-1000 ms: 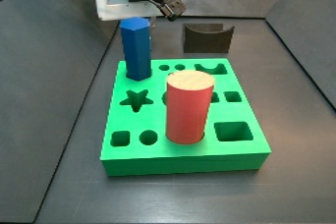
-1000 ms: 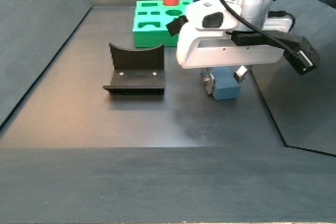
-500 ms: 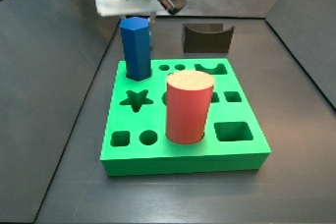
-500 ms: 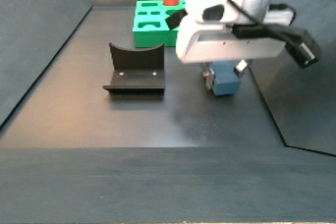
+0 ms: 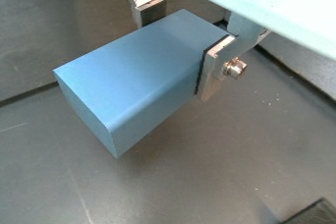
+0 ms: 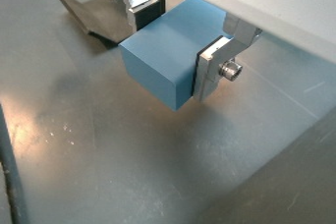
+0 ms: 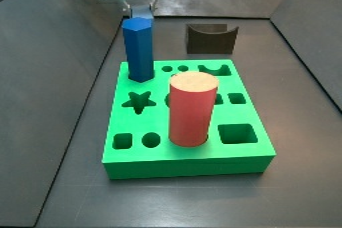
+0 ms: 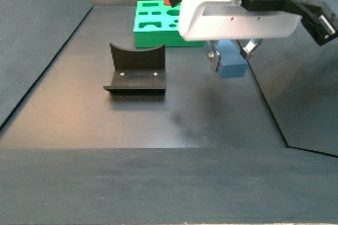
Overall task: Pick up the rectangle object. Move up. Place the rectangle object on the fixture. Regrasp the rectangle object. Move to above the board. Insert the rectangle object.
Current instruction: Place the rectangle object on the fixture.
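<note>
The grey-blue rectangle object (image 8: 232,60) hangs clamped in the hand (image 8: 228,59), off the floor, right of the dark fixture (image 8: 134,69); green board (image 8: 164,22) behind.

Both wrist views look down close past the gripper (image 5: 184,33); the side views face each other across the board (image 7: 187,132), sharing the fixture (image 8: 134,69).

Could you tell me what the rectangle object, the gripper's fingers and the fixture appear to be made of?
The rectangle object, held in the gripper above the floor: matte grey-blue, uniform colour, crisp edges, probably plastic. The fingers: flat silver plates with a screw head, apparently bare metal. The fixture: dark brown-black with a dull sheen, plastic or coated metal; I cannot tell which.
</note>
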Motion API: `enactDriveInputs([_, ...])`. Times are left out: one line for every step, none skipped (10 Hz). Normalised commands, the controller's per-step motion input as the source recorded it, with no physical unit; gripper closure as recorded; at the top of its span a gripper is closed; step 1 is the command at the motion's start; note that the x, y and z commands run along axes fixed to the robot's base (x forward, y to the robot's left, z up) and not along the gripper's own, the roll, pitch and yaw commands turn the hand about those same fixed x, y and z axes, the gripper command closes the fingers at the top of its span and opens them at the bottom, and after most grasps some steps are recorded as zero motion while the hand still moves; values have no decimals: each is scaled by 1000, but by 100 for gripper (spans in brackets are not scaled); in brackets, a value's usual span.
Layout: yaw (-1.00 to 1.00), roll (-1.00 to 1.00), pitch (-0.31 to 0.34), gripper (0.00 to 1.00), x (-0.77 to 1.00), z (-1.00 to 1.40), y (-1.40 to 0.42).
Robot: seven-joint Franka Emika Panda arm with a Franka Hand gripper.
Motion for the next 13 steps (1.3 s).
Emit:
enactDriveInputs([10, 28, 22, 100, -11, 1000, -4])
enactDriveInputs([1, 45, 34, 100, -15, 1000, 1])
enactDriveInputs([-5, 55, 42, 100, -18, 1000, 2])
enactDriveInputs([-18, 84, 50, 100, -26, 1000, 8])
enactDriveInputs([-19, 100, 54, 100, -32, 1000, 11])
enactDriveInputs([-12, 111, 57, 100, -35, 1000, 11])
enactDriveInputs([-3, 121, 60, 100, -38, 1000, 11])
enactDriveInputs([13, 130, 63, 100, -38, 970, 8])
enactDriveInputs([22, 130, 66, 100, -33, 845, 6])
enactDriveInputs([28, 133, 68, 100, -26, 718, 7])
enactDriveInputs([35, 133, 77, 100, -16, 543, 5])
enactDriveInputs([37, 125, 82, 100, -11, 408, 2])
enactDriveInputs([37, 118, 81, 100, -8, 316, 2])
